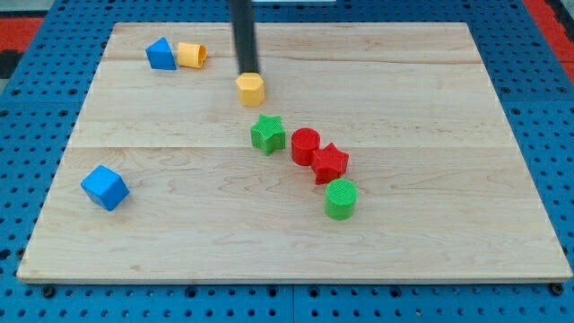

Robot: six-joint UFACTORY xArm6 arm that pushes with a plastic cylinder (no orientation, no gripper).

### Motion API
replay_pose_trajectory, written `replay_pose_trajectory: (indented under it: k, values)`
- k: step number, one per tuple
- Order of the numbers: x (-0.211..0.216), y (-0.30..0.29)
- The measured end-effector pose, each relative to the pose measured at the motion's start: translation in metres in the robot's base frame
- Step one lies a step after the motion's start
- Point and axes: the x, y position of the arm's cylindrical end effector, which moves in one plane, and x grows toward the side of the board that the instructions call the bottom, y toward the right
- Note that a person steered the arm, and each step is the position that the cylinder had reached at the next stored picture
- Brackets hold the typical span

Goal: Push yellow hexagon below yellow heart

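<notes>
We look down on a pale wooden board resting on a blue pegboard surface. Our arm ends in a straight dark rod with no jaws to spread or press together, so it pinches nothing. My tip sits just above the yellow hexagon, touching or nearly touching its upper edge (we cannot tell which). The hexagon lies near the top middle of the board. The yellow heart is up at the view's top left, with a blue block of indistinct shape pressed against its left side. Below the hexagon, a green star begins a diagonal run toward the view's lower right: a red cylinder, then a red star touching it, then a green cylinder just beside that. A blue cube sits alone, well apart, at the view's lower left.
</notes>
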Motion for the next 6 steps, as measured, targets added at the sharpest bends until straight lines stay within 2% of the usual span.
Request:
replay_pose_trajectory:
  k: [1,2,3,5,6]
  values:
    - [0.002,0.05]
    - [0.034,0.005]
    - [0.033,-0.062]
    - [0.075,-0.068]
    - [0.054,-0.097]
